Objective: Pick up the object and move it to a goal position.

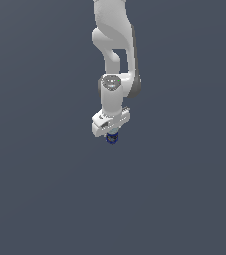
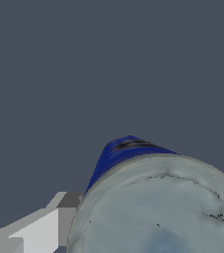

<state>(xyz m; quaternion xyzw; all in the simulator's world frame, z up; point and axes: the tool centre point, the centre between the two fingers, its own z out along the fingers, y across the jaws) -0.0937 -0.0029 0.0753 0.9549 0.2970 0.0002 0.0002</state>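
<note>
The white Franka arm [image 1: 115, 45] comes into the exterior view from the 12 o'clock edge and reaches straight down toward the middle of the picture. Its upper links bend in a shallow S, with a grey shaded side facing the exterior view's right. Below them sits a round wrist joint [image 1: 111, 82] with a small green mark on its face, and below that the last link runs down to the flat white hand block, which is tilted so that its end on the exterior view's right sits a little higher.

The gripper [image 1: 111, 135] points downward. Directly beneath the hand block, at its 6 o'clock, the dark-blue can [image 1: 112, 140] shows as a small blue shape with a pale band above it, tucked up against the hand and narrower than the hand. The fingers cannot be made out separately in this view.

In the wrist view the can [image 2: 158, 207] fills much of the picture very close to the camera: its pale blue-white top with thin dark cracks faces the lens, and its deep blue wall with dark label streaks shows beyond the rim. One white and grey finger [image 2: 44, 230] lies against the can's side, touching it. The other finger is hidden behind the can, so whether the jaws are clamped on it cannot be told for certain.

The surroundings are a uniform slate-grey ground [image 1: 35, 189] in both views.
</note>
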